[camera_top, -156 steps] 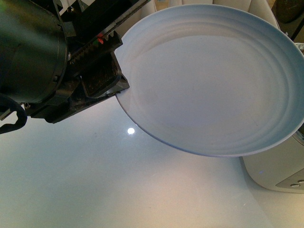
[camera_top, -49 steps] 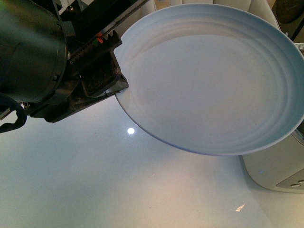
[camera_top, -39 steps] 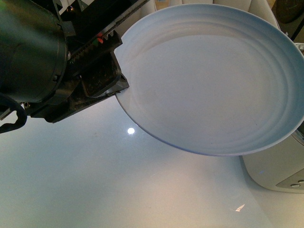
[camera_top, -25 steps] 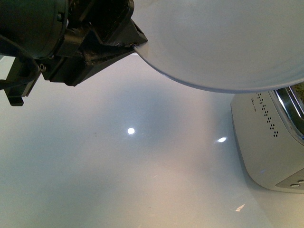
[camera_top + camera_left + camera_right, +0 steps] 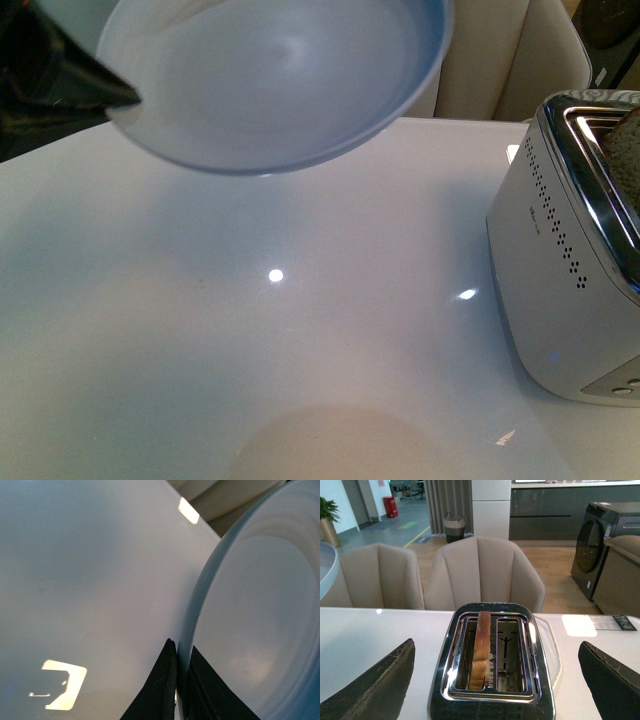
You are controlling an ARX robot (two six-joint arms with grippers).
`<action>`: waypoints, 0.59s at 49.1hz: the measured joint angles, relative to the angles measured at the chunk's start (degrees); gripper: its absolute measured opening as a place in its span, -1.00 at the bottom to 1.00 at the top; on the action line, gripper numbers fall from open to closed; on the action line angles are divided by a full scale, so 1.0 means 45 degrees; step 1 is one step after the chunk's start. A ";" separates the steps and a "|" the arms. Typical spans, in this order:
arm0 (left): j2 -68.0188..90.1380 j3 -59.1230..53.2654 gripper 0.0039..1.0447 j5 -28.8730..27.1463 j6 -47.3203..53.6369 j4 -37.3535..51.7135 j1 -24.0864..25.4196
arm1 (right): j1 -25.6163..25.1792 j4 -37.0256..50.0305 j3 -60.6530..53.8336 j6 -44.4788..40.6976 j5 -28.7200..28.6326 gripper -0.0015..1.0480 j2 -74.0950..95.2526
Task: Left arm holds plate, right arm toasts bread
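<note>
The pale blue-white plate [image 5: 270,70] hangs above the white table at the upper left of the front view, tilted. My left gripper [image 5: 180,680] is shut on its rim [image 5: 187,630], one black pad on each side; the left arm [image 5: 50,70] shows dark at the far left. The bread [image 5: 481,647] stands on edge in one slot of the silver toaster [image 5: 490,680]; its brown top also shows in the front view [image 5: 625,150]. My right gripper [image 5: 495,680] is open, its fingers [image 5: 375,687] spread wide on both sides of the toaster, above it.
The toaster [image 5: 560,270] stands on the white table, at the right of the front view. Beige chairs [image 5: 480,572] stand behind the table. The toaster's other slot [image 5: 510,652] holds nothing. A plate edge [image 5: 327,567] shows at the far left of the right wrist view.
The left arm has carried the plate up and to the left, away from the toaster, which was partly covered by it before. The plate tilts more now.
</note>
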 joint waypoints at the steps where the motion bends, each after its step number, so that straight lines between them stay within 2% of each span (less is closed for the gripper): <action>1: 0.0073 -0.0019 -0.94 0.0034 0.0141 0.0000 0.0146 | 0.0000 0.0000 0.0000 0.0005 0.0005 0.83 0.0000; 6: 0.0957 -0.0418 -0.94 0.0758 0.2006 0.0510 0.1933 | 0.0000 0.0000 0.0000 0.0005 0.0005 0.83 0.0000; 17: 0.3361 -0.0578 -0.94 0.1452 0.5013 0.1384 0.4658 | 0.0000 0.0000 0.0000 0.0000 0.0005 0.83 0.0000; 29: 0.5935 -0.0525 -0.94 0.1923 0.6839 0.2710 0.5629 | 0.0000 0.0000 0.0000 0.0005 0.0005 0.83 0.0000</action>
